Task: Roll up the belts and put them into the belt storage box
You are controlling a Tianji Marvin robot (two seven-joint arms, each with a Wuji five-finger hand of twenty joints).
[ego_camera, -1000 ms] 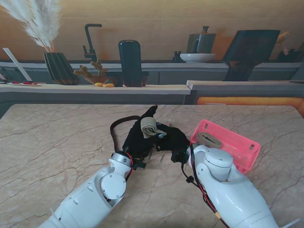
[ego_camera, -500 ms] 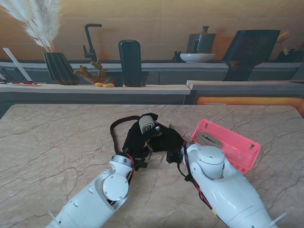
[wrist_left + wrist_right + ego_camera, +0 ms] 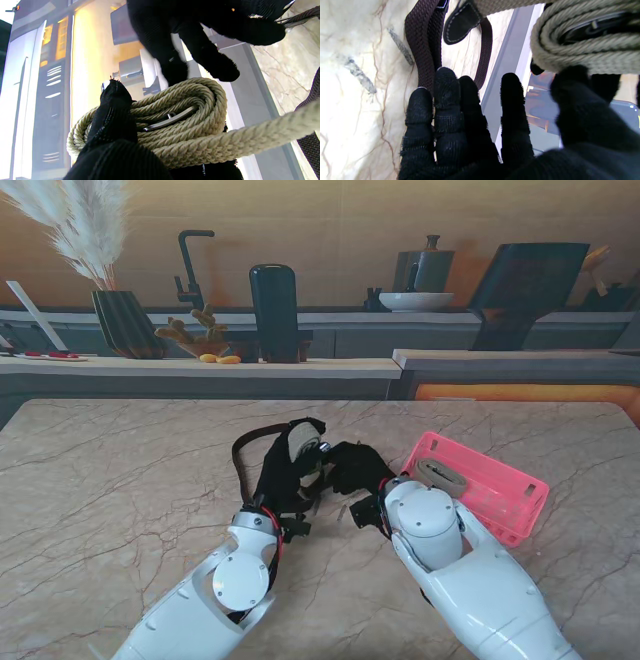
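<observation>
The left hand (image 3: 283, 472) hides most of the beige belt (image 3: 298, 444) roll. The brown belt (image 3: 241, 450), at ten o'clock from it, disappears under the gloves. The coil inside the pink box (image 3: 500, 498) is another rolled belt.
</observation>
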